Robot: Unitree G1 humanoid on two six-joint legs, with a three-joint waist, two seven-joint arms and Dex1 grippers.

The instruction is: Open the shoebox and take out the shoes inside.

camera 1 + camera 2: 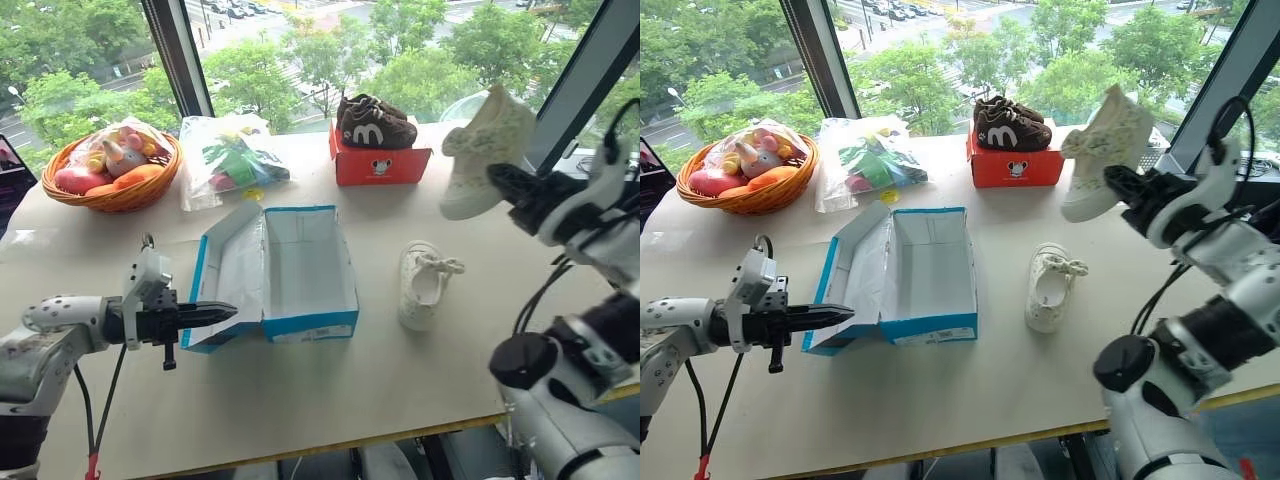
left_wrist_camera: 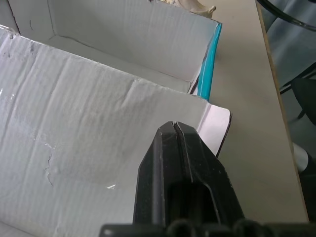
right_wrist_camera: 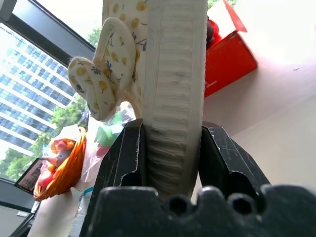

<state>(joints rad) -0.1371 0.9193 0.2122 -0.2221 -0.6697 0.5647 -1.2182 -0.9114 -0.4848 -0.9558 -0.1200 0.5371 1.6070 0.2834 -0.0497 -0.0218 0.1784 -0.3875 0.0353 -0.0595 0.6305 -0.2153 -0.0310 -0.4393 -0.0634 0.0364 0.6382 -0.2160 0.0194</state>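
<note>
My right hand [image 3: 170, 148] grips one cream shoe [image 1: 487, 150] by its sole, high to the right of the open shoebox [image 1: 300, 265]. I should lower it beside its mate [image 1: 423, 283] on the surface [image 1: 330, 400], then release. My left hand [image 1: 215, 313], pinched shut, rests at the lid.

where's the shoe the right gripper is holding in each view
Left eye view: held shoe in the air at upper right.
Right eye view: held shoe upper right, raised above the table.
Left wrist view: not in it.
Right wrist view: held shoe rising centre, clamped.
Shared landmark: red-orange box, also.
</note>
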